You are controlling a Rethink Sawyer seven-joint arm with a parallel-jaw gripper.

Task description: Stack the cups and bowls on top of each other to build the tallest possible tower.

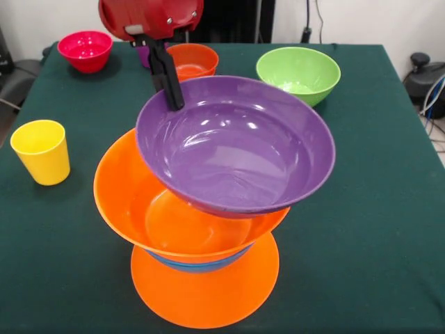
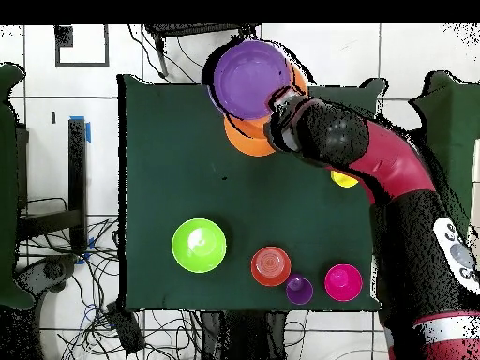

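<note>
At frame centre the fingers [image 1: 169, 94] pinch the tilted purple bowl's [image 1: 236, 146] rim above the tower [image 1: 201, 292]; it should be centred and levelled over the orange bowl [image 1: 122, 198] before release.

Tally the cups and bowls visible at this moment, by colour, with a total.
Orange bowls: 2, one large in the tower, one small
Purple: 2, wide bowl, cup
Blue bowl: 1
Green bowl: 1
Pink-red bowl: 1
Yellow cup: 1
Total: 8
</note>
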